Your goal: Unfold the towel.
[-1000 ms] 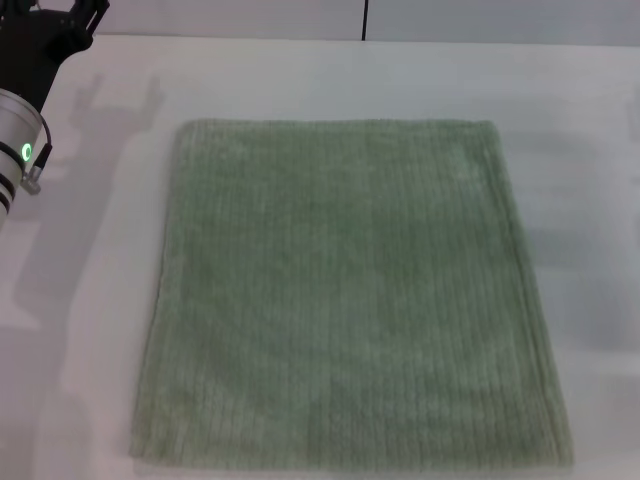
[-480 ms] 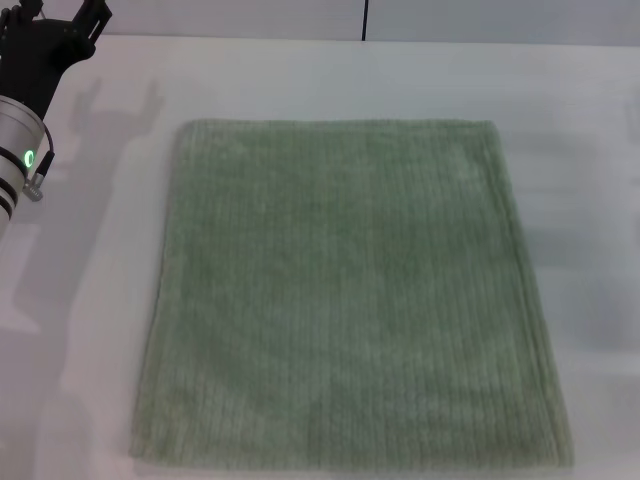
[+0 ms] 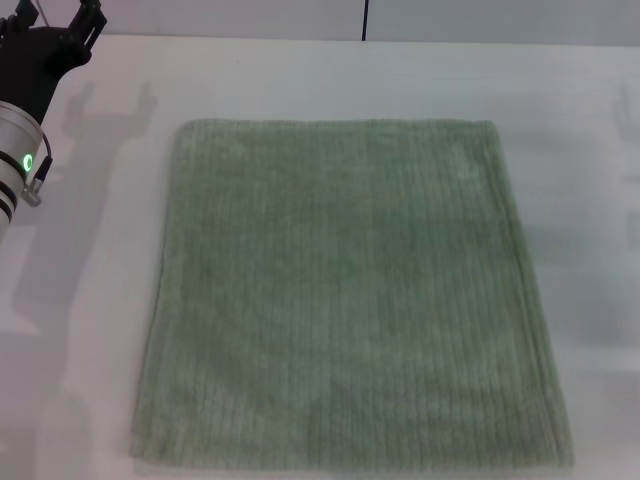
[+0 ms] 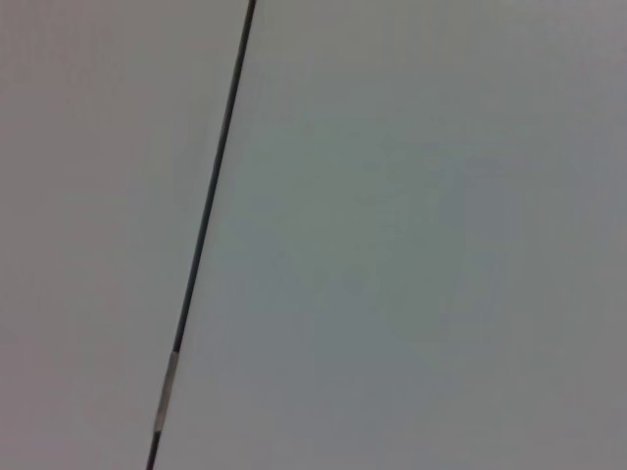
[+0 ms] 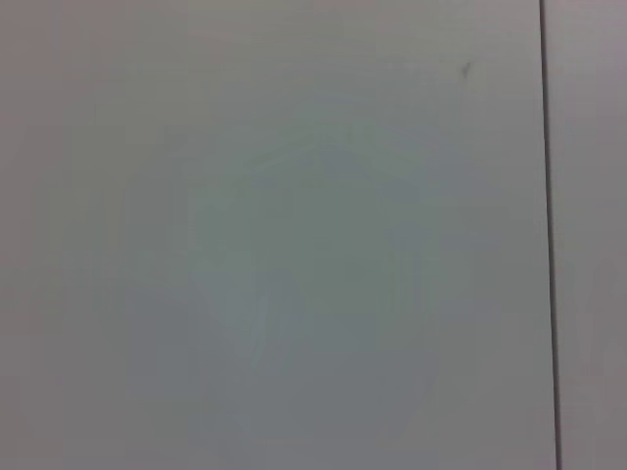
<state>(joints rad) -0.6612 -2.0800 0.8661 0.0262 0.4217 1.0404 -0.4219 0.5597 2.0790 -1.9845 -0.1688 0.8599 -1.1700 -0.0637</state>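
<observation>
Towel: the towel (image 3: 350,295) lies spread flat on the white table (image 3: 590,130), one sage-green sheet with fine ribbed stripes running from far to near. Its far edge is straight and its hemmed sides widen slightly toward the near edge, which reaches the bottom of the head view.
Towel surface: no folded layer shows on it; a faint crease line runs down the middle.
Left tool: the left tool (image 3: 58,18) is raised at the far left corner of the scene, well apart from the towel's far left corner. Two dark fingertips (image 3: 88,12) stand apart, released, with nothing between them.
Left arm: a silver wrist cuff with a green light (image 3: 27,160) sits at the left edge, above the table.
Right tool: outside the head view, so I cannot tell its state.
Wrist views: both show only a pale flat surface crossed by a thin dark seam (image 4: 208,206).
Shadows: the left arm's soft shadow falls on the table left of the towel.
</observation>
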